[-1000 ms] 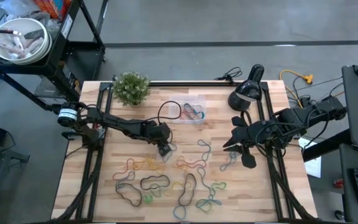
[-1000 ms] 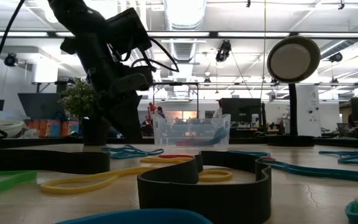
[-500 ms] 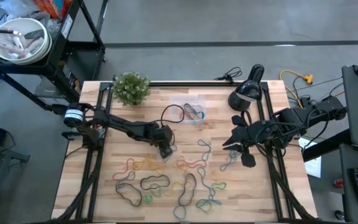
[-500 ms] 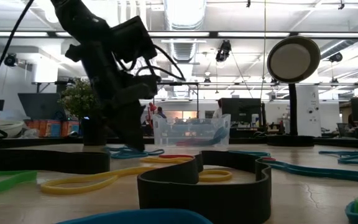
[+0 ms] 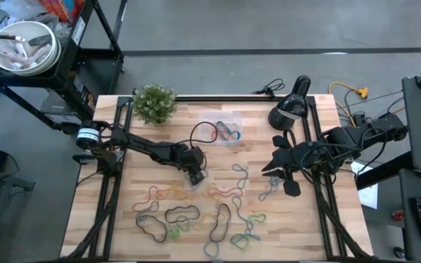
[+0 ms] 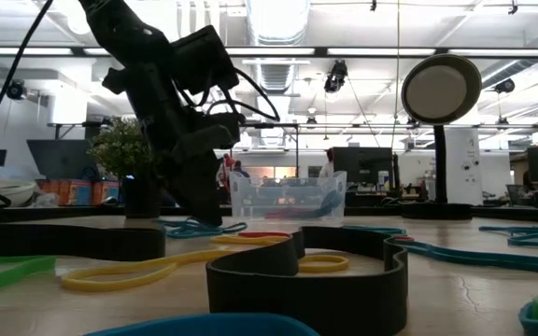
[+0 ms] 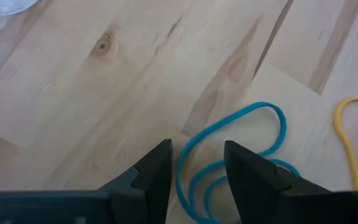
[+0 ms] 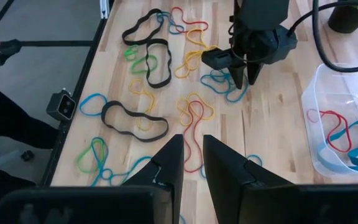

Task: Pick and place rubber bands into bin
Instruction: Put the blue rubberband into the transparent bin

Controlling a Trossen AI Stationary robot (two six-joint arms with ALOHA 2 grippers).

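Many rubber bands on wooden table, perhaps an office behind

Readable text: you will find none in any view.
Table top: bare wood, no label or marking you can read.
Bin: clear plastic, no print showing.
Arms and grippers: dark housings, no brand or number legible.
Room behind: screens and fixtures too small for you to read.
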